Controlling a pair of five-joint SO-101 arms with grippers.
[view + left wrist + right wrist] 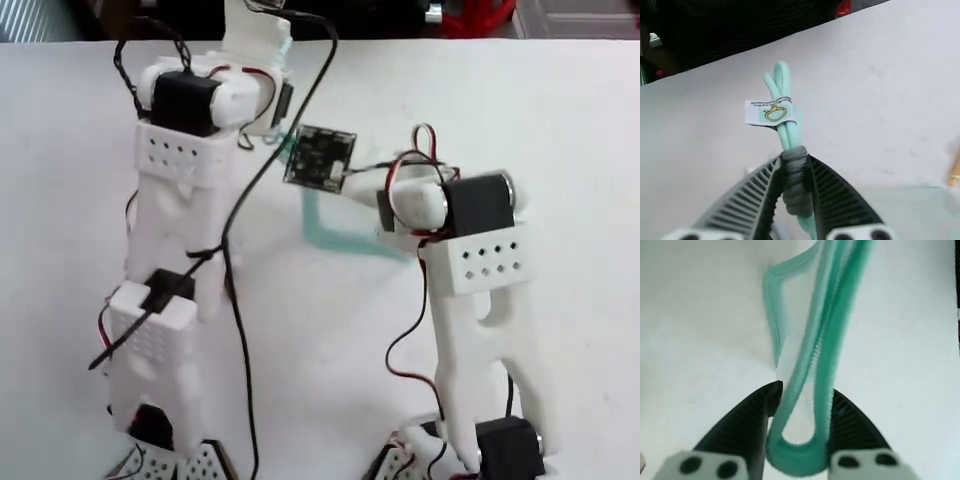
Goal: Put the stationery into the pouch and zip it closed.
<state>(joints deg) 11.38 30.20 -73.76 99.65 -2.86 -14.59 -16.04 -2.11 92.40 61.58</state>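
- On the white table [560, 120], I have both arms stretched toward the middle. The left arm [175, 230] is on one side and the right arm [480, 290] on the other.
- Between them lies the pouch [322, 232], a see-through sleeve with a teal border. From above I can see one corner of it flat on the table beside the right arm's wrist.
- A small dark circuit board [320, 158] on the right wrist covers part of the pouch from above.
- The right gripper [805, 392] has its black ribbed fingers [747, 422] pinched on the pouch's [840, 300] end. The two teal toothed zip bands stand apart here and meet in a curve between the fingers.
- The left gripper [794, 160] has its fingers pressed together on the pull cord [785, 85], a mint-green doubled loop. They grip it at a grey sleeve [794, 175].
- A white label [760, 112] with a yellow mark is wrapped round the cord above the fingers.
- A thin tan stick [955, 170] lies at the edge of my left wrist view. I cannot tell what it is.
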